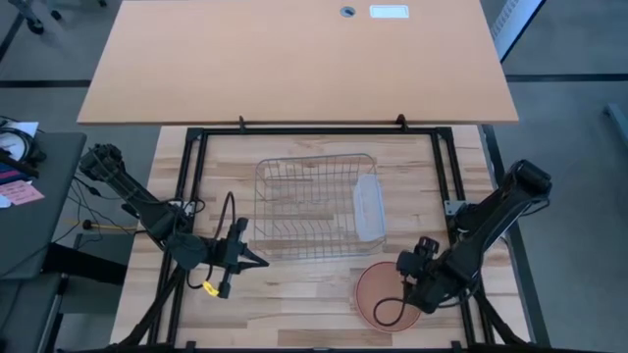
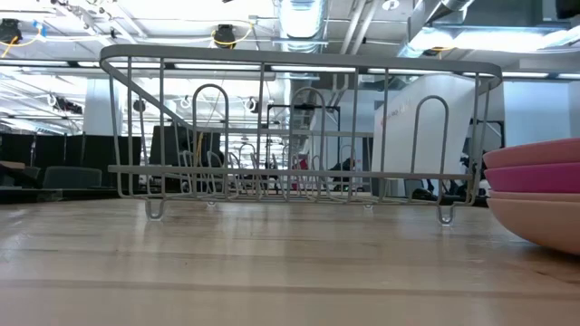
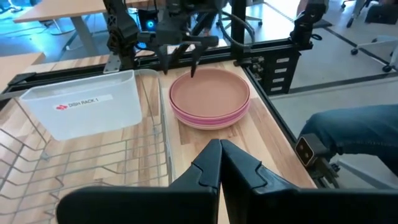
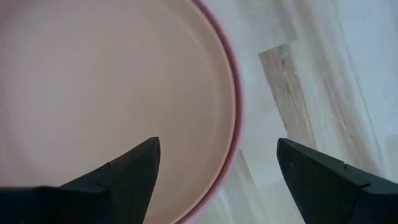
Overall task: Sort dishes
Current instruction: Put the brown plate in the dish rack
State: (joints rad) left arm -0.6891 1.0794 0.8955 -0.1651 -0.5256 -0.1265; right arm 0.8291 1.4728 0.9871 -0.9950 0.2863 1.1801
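Stack of plates point(image 1: 378, 292) on the wooden table point(image 1: 294, 314), just off the wire rack point(image 1: 309, 209) at its near right corner, apart from the wires. Top plate salmon-orange point(image 3: 209, 92), pink and magenta rims showing beneath it in the low view point(image 2: 535, 177). Right gripper point(image 1: 412, 286) directly over the stack's far right edge, fingers spread wide, one finger point(image 4: 124, 171) above the top plate's inner face and the other point(image 4: 323, 177) out over bare table beyond the rim; nothing between them, contact with the plate not discernible. Left gripper point(image 1: 257, 259) raised beside the rack's near left corner, fingers pressed together to a point, holding nothing, aimed along the rack's front side toward the stack. Translucent tub point(image 3: 87, 109) labelled DISH RACK 1 hanging inside the rack at the end nearest the plates. Rack otherwise bare of plates. Orange desk point(image 1: 294, 59) beyond the rack's far side
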